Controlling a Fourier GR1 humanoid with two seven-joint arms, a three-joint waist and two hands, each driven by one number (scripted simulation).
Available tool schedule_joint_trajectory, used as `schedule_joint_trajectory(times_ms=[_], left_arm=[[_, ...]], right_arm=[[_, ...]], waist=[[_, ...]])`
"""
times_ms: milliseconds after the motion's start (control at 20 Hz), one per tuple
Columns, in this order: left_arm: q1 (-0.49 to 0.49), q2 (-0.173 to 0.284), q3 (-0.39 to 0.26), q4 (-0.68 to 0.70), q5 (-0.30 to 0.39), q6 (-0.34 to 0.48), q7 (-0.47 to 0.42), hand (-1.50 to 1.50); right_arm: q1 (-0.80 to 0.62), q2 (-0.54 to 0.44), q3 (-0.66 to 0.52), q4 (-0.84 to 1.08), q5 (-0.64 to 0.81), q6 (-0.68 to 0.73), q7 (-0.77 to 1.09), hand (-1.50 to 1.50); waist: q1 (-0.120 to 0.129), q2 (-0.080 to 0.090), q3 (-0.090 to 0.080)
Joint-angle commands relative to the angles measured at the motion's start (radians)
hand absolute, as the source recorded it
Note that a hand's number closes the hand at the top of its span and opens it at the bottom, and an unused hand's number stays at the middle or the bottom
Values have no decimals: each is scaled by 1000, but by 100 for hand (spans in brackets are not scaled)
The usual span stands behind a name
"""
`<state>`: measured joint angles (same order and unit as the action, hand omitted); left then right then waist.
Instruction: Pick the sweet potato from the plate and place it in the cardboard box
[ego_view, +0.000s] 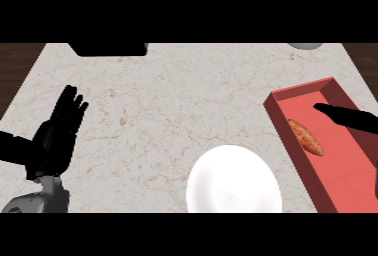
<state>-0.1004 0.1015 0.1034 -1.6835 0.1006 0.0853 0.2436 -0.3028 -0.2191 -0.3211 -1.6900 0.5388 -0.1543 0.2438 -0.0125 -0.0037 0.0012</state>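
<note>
An orange-brown sweet potato (306, 136) lies inside the long red box (341, 172) at the right side of the counter. The white plate (232, 181) sits near the front edge, left of the box, with nothing on it. My right hand (347, 118) reaches in from the right edge over the box, fingers straight, a little above and right of the sweet potato and not touching it. My left hand (60, 131) stands at the left with fingers up and straight, holding nothing.
A dark object (109, 48) sits at the counter's far edge on the left, and a pale round object (305, 45) shows at the far right. The marble counter (162, 110) spreads between the left hand and the box.
</note>
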Motion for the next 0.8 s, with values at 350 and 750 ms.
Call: schedule_joint_trajectory(times_ms=[350, 750], left_arm=[[-17, -10, -5, 36, 3, -10, -18, 0], [-40, -21, -25, 24, -38, 29, 10, 0]], right_arm=[[139, -31, -280, -76, -414, 61, -123, -150], [261, -55, -387, -62, -575, 126, -234, -150]], waist=[[7, 3, -1], [8, 3, -1]])
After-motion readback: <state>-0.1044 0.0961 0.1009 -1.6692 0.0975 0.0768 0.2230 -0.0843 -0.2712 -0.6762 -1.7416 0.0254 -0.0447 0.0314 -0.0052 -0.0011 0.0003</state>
